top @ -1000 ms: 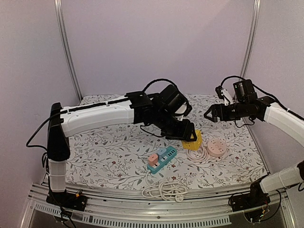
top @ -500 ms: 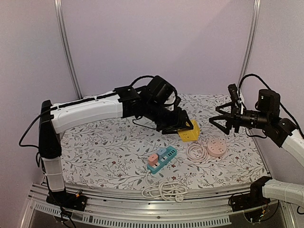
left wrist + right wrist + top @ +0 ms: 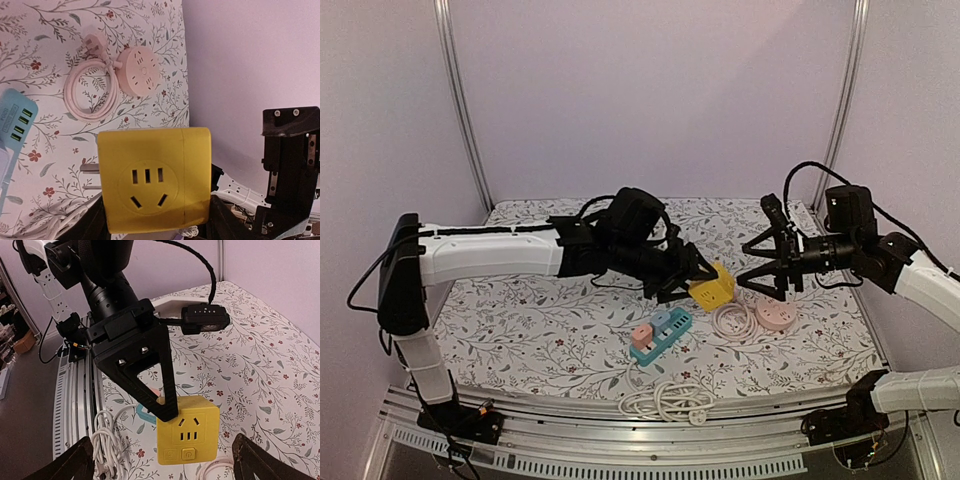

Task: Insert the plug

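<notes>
Floral table (image 3: 520, 330) — pink socket (image 3: 775, 314) plus coiled cord (image 3: 731, 321) under your right gripper (image 3: 745, 268), blue power strip (image 3: 662, 333) and white cable (image 3: 665, 401) near-side of your left gripper (image 3: 705, 283).

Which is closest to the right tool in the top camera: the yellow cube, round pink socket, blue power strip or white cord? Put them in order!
1. yellow cube: just left of the right tool, held up in the air.
2. round pink socket: lying below the tool.
3. blue power strip: farther left, toward the front.
4. white cord: at the front edge.
</notes>
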Tool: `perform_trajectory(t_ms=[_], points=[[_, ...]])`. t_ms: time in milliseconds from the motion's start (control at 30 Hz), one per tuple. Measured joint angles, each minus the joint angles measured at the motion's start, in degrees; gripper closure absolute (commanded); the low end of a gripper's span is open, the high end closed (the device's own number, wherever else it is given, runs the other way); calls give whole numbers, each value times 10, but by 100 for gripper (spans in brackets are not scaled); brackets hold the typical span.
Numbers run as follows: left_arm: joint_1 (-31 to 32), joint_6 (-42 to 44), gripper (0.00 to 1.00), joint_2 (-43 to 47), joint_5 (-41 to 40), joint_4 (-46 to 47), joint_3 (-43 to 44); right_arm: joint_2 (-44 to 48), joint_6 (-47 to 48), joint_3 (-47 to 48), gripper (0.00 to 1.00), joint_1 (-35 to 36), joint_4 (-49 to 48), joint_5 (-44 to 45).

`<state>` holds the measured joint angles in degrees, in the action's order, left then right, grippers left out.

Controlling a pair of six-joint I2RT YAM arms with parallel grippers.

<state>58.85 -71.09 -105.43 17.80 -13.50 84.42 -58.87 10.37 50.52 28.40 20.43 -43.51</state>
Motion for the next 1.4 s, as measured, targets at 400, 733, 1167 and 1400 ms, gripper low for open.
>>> perform_trajectory(t_ms=[400,733,1167,1400], points=[[0,-11,66,10,0,40,-10,-80,29,43,6,52,33,43],[-1,-1,68,10,0,32,-10,-116,28,62,6,75,36,88],[-1,10,69,10,-2,20,-10,-117,38,58,8,81,35,135],[-1,20,69,10,6,8,-7,-117,42,39,11,83,24,146]])
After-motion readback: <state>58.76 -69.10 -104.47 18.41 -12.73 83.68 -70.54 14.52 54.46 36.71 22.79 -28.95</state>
